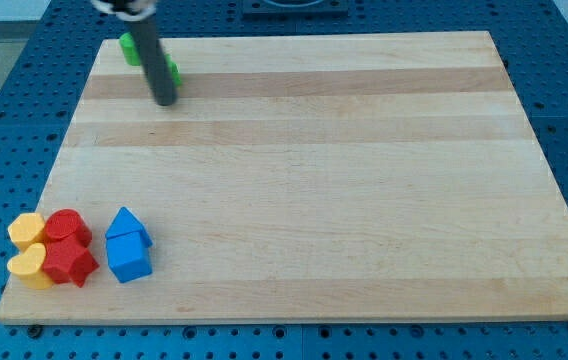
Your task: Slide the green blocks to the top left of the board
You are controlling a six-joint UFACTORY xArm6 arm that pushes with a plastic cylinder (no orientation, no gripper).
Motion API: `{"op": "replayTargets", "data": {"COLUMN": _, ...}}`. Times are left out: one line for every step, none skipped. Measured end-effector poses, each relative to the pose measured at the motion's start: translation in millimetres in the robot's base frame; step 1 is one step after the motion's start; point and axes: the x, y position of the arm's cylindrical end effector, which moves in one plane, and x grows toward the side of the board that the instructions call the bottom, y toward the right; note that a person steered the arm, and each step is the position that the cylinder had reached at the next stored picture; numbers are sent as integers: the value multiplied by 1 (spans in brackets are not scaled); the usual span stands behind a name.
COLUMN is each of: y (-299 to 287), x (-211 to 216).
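Two green blocks sit at the board's top left corner. One green block lies at the very top edge, left of the rod. The other green block peeks out on the rod's right side, mostly hidden, so its shape cannot be made out. My tip rests on the board just below and between them, close to the second green block.
At the view's bottom left stand two yellow blocks, two red blocks and two blue blocks, clustered together. The wooden board lies on a blue pegboard table.
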Motion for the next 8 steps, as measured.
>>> {"op": "replayTargets", "data": {"y": 42, "x": -11}}
{"op": "replayTargets", "data": {"y": 4, "x": -41}}
{"op": "replayTargets", "data": {"y": -51, "x": -43}}
{"op": "replayTargets", "data": {"y": -48, "x": -43}}
{"op": "replayTargets", "data": {"y": -42, "x": -43}}
{"op": "replayTargets", "data": {"y": -58, "x": -43}}
{"op": "replayTargets", "data": {"y": -82, "x": -43}}
{"op": "replayTargets", "data": {"y": -100, "x": -43}}
